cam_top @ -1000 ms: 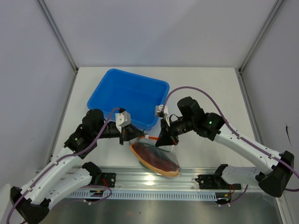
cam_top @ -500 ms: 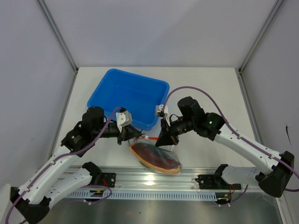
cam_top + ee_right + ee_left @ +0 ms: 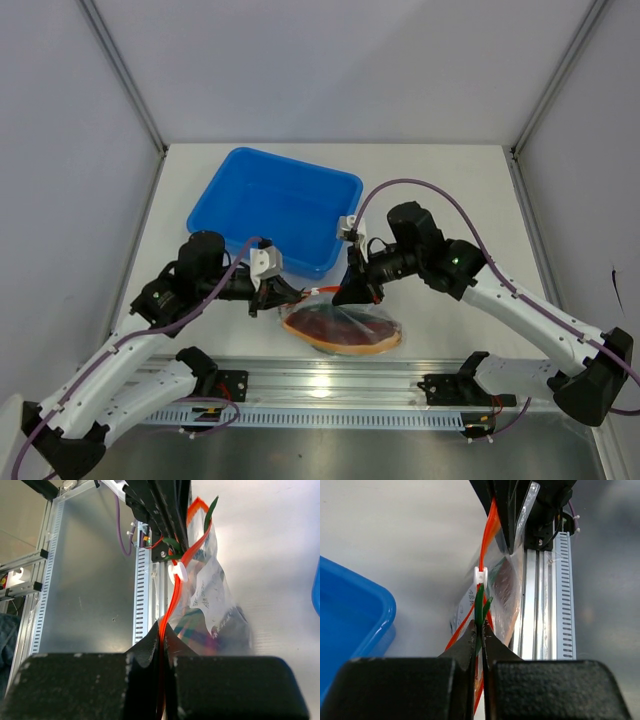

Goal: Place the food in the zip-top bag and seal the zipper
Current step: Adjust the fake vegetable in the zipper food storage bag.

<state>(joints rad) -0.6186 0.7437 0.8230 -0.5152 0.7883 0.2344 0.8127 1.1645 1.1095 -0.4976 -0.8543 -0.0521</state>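
The clear zip-top bag (image 3: 345, 325) hangs between my two grippers just above the table's front edge. The oval purple-red and orange slice (image 3: 340, 333) lies inside it. My left gripper (image 3: 279, 295) is shut on the bag's left end; in the left wrist view (image 3: 480, 627) its jaws pinch the orange-red zipper (image 3: 487, 535) and a green strip (image 3: 479, 602) just below the white slider (image 3: 480, 573). My right gripper (image 3: 350, 290) is shut on the zipper's other end (image 3: 175, 595), seen in its own view (image 3: 162, 626). The slider (image 3: 176, 571) sits partway along. Other food is hard to make out.
The blue plastic tray (image 3: 250, 170) stands behind the bag at the left centre. An aluminium rail (image 3: 330, 380) runs along the table's front edge right below the bag. White table surface lies to the right (image 3: 470, 190).
The bag has swung from a slanted hang to nearly level, and the slice now lies flatter and further right. My right gripper has shifted slightly up; the left has moved slightly down.
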